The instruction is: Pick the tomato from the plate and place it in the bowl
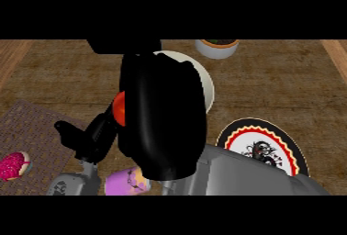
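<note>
The red tomato (120, 109) peeks out at the left edge of my right hand (163, 114), which is curled round it and hides most of it. That hand fills the middle of the head view, its back towards me, and hangs over the white bowl (205, 80); only the bowl's right rim shows behind it. The plate (238, 136), black-rimmed with a red and white pattern, lies at the lower right, partly under my right forearm, with nothing visible on it. My left hand (92, 137) rests open at the lower left, apart from the tomato.
A brown woven mat (34, 133) covers the counter's left side, with a pink frosted doughnut (13, 166) on it. A pink and yellow can stands near the lower edge. A grey plant pot (217, 47) stands at the back.
</note>
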`<action>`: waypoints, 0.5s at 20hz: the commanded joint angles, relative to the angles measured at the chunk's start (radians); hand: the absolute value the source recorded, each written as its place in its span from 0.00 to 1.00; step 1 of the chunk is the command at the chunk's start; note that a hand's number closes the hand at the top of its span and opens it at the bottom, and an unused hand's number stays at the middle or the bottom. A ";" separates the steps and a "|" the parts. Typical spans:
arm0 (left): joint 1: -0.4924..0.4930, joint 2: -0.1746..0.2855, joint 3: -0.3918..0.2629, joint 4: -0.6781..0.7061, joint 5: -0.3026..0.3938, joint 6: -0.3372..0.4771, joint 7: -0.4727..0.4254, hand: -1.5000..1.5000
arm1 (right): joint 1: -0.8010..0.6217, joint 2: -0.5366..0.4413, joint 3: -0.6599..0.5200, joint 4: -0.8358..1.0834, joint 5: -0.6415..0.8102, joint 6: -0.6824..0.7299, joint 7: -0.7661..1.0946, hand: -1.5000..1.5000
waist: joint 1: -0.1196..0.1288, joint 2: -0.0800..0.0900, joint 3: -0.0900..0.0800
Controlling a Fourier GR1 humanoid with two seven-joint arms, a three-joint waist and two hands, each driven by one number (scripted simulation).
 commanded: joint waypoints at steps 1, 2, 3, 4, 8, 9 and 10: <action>0.027 0.031 0.016 -0.038 0.022 -0.026 0.019 0.50 | -0.035 0.015 -0.102 0.101 -0.018 -0.021 0.089 1.00 | -0.001 0.003 0.001; -0.010 -0.002 -0.011 -0.024 -0.012 0.010 0.022 0.50 | -0.095 0.015 -0.113 0.225 -0.010 -0.103 0.057 1.00 | 0.014 0.008 0.001; 0.037 -0.009 -0.020 -0.048 0.007 -0.005 0.017 0.50 | -0.071 0.015 -0.155 0.202 -0.007 -0.071 0.016 1.00 | 0.002 0.005 0.001; 0.043 0.006 -0.006 -0.040 0.006 -0.013 0.001 0.50 | -0.019 0.015 -0.108 0.225 0.025 -0.114 -0.010 1.00 | -0.001 0.006 0.001; 0.012 0.012 0.014 -0.005 0.005 -0.018 -0.016 0.50 | -0.024 0.015 -0.151 0.447 0.051 -0.215 -0.166 1.00 | 0.002 0.010 0.001; 0.007 -0.009 -0.012 0.001 -0.018 -0.001 -0.014 0.50 | -0.045 0.015 -0.140 0.521 0.069 -0.227 -0.168 1.00 | 0.006 0.011 0.001; 0.025 0.012 0.014 -0.008 0.004 -0.020 -0.023 0.50 | -0.007 -0.023 -0.196 0.487 0.061 -0.192 -0.244 1.00 | -0.006 0.008 0.002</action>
